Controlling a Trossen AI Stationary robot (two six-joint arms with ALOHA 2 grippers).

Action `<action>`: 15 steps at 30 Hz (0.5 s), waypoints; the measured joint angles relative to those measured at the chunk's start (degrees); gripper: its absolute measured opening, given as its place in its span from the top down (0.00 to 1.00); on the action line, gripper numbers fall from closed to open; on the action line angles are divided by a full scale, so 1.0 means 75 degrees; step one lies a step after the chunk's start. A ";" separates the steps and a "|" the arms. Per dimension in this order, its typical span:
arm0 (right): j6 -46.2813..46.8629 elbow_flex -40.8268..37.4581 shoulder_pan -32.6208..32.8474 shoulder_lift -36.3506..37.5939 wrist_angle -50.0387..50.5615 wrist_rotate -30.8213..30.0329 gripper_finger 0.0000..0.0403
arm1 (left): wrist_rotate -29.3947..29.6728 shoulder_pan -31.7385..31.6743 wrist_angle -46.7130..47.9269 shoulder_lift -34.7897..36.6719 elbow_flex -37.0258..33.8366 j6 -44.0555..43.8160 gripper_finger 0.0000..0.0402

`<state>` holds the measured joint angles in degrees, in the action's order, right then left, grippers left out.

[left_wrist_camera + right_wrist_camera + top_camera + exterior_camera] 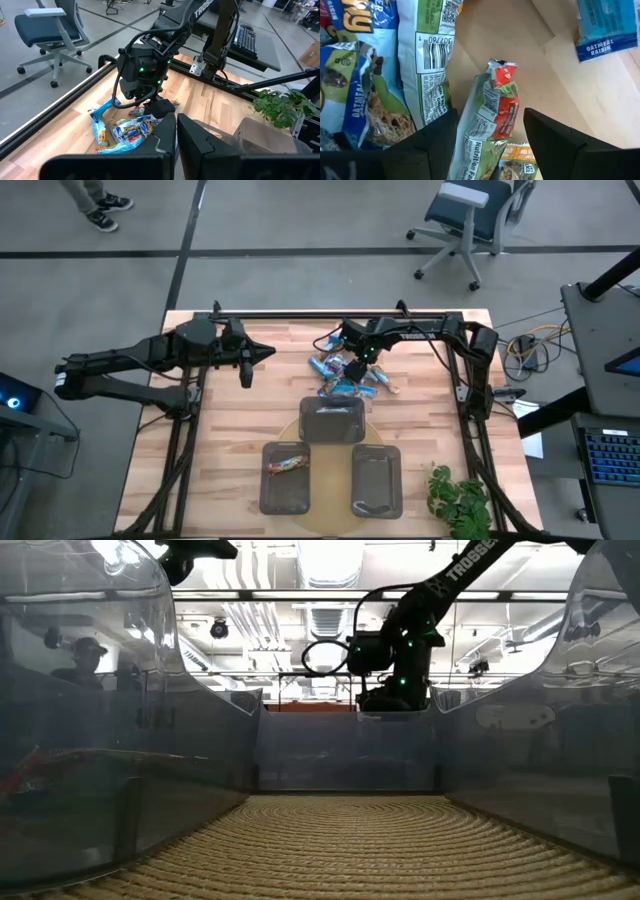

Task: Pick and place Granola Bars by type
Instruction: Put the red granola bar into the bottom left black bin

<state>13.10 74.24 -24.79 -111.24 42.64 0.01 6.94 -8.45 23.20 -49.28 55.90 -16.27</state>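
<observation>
Granola Bars [345, 377]: main pile sits just above frame center in the high view, on bare wood right above the top tray [332, 421]. Mostly blue wrappers, a few tan/orange ones at the right edge of the pile. One more bar [285, 464] lies in the lower-left tray [285, 478], upper part of it. Lower-right tray [376, 480] looks to hold no bar. All 3 trays sit on a round woven mat [330, 515], lower center of frame.

Right gripper [357, 370] is down over the pile, arm reaching in from the upper right. In the right wrist view its fingers [438, 131] are apart, w/ a green/white/red-wrapped bar [490, 120] lying between them; can't tell if the pads touch it. Blue oatmeal-raisin bars [357, 75] fill the left of that frame, another blue one [606, 27] in the upper right corner, apart on bare wood.

Left gripper [262, 353] is left of center in the high view, raised off the table, pointing toward the pile, well apart from it. Left wrist view: its fingers [160, 142] are together, nothing between them; beyond them, the right arm over the blue pile [122, 131].

Low view: looks across the mat [340, 840] between clear-looking tray walls [120, 740]; right gripper [392, 698] upper center behind the far tray.

Plant [460, 500] at lower right of table. Office chair [470, 215] upper right on the floor. A person's feet [105, 210] upper left.
</observation>
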 joint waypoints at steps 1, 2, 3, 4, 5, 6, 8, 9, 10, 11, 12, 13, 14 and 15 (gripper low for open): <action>0.0000 -0.0008 -0.0007 0.0000 -0.0004 0.0000 0.46 | 0.0000 0.0000 0.0000 0.0000 0.0000 0.0000 1.00; 0.0003 -0.0024 -0.0015 0.0000 -0.0003 0.0000 0.46 | -0.0001 0.0000 0.0000 0.0000 0.0000 0.0000 1.00; 0.0001 -0.0037 -0.0020 0.0000 -0.0002 0.0000 0.47 | -0.0001 0.0000 0.0000 0.0000 0.0000 0.0000 1.00; 0.0000 -0.0051 -0.0030 0.0000 -0.0009 0.0000 0.47 | -0.0003 0.0000 0.0000 0.0000 0.0000 0.0000 1.00; 0.0000 -0.0067 -0.0035 0.0000 -0.0021 0.0000 0.48 | -0.0003 0.0000 0.0000 0.0000 0.0000 0.0000 1.00; 0.0000 -0.0085 -0.0050 0.0000 -0.0020 0.0000 0.49 | -0.0002 0.0000 0.0000 0.0000 0.0000 0.0000 1.00; 0.0000 -0.0134 -0.0061 0.0000 -0.0033 0.0000 0.52 | -0.0003 0.0000 0.0000 0.0000 0.0000 0.0000 1.00; 0.0000 -0.0167 -0.0069 0.0000 -0.0028 0.0001 0.53 | -0.0001 0.0000 0.0000 0.0000 0.0000 0.0000 1.00; 0.0000 -0.0196 -0.0071 0.0000 -0.0028 0.0009 0.55 | -0.0003 0.0000 0.0000 0.0000 0.0000 0.0000 1.00; 0.0000 -0.0225 -0.0071 0.0000 -0.0033 0.0012 0.57 | -0.0003 0.0000 0.0000 0.0000 0.0000 0.0000 1.00; 0.0000 -0.0258 -0.0071 0.0000 -0.0036 0.0015 0.58 | -0.0001 0.0000 0.0000 0.0000 0.0000 0.0000 1.00; 0.0000 -0.0290 -0.0071 0.0000 -0.0042 0.0027 0.60 | 0.0000 0.0000 0.0000 0.0000 0.0000 0.0000 1.00; 0.0000 -0.0315 -0.0071 0.0000 -0.0048 0.0032 0.63 | -0.0001 0.0000 0.0000 0.0000 0.0000 0.0000 1.00; 0.0000 -0.0334 -0.0071 0.0000 -0.0054 0.0035 0.65 | -0.0003 0.0000 0.0000 0.0000 0.0000 0.0000 1.00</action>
<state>13.10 71.74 -25.32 -111.24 42.24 0.27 6.92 -8.45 23.20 -49.28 55.90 -16.27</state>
